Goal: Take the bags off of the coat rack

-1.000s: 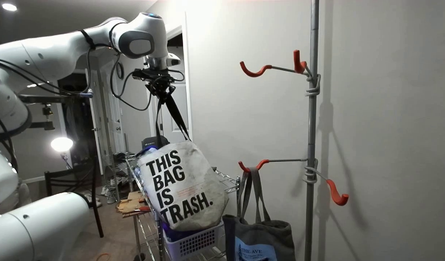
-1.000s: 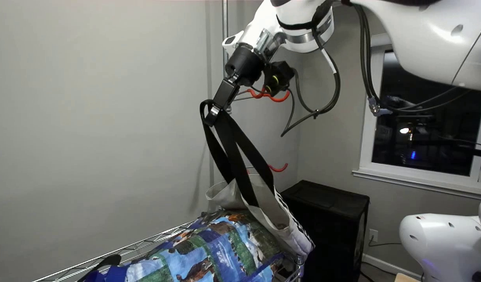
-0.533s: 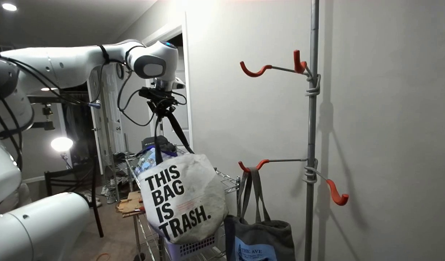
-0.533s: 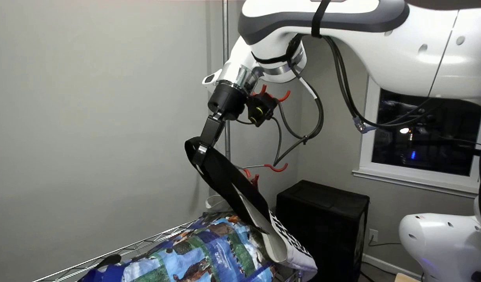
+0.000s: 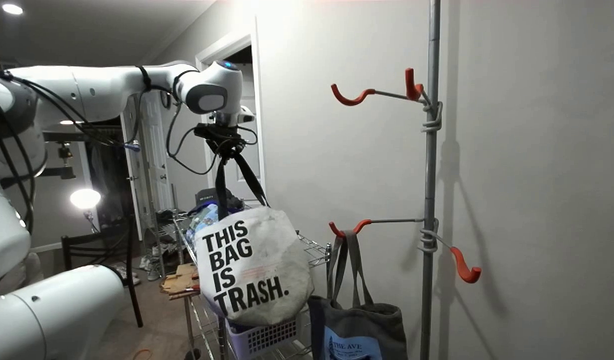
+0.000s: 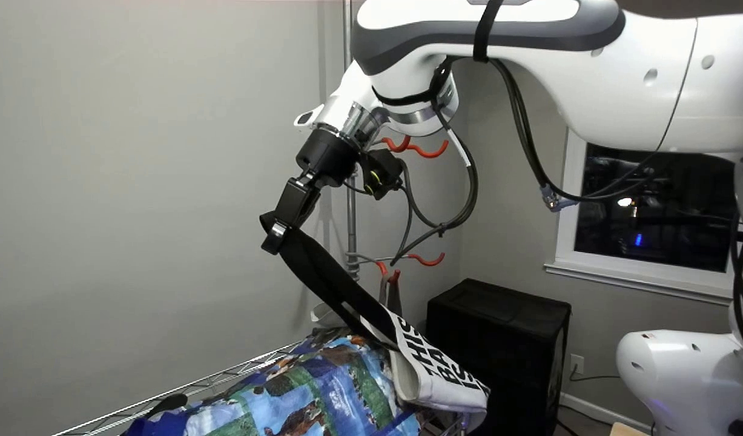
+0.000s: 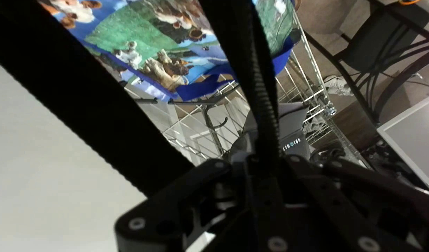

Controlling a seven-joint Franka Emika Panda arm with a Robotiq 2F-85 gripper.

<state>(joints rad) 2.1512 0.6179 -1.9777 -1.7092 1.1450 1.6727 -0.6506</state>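
Gripper (image 6: 275,236) is clamping together on the black straps (image 6: 323,275), with a bit of strap looping out past it in an exterior view. White bag (image 5: 254,265) is hanging at a slant below the gripper by those straps, clear of the coat rack (image 5: 430,170), its bold lettering showing in both exterior views; whether its bottom is touching anything, can't tell. Coat rack is standing well apart from the gripper, its pole running both higher and lower than it. Gray bag (image 5: 357,321) is hanging by its handles from a lower red hook (image 5: 361,226) on that rack, so it's sitting lower than the gripper and well apart from it; its bottom is running out of frame. Upper red hooks (image 5: 354,102) are sticking out higher than the gripper, also well apart. Blue patterned bag (image 6: 310,387) is lying on the wire shelf (image 7: 329,111), lower than the gripper; the wrist view is showing it past the straps. Pale purple basket (image 5: 241,345) is sitting below the gripper too, partly hiding behind the white bag. Black box-like unit (image 6: 498,345) is standing lower than the gripper, well apart from it.
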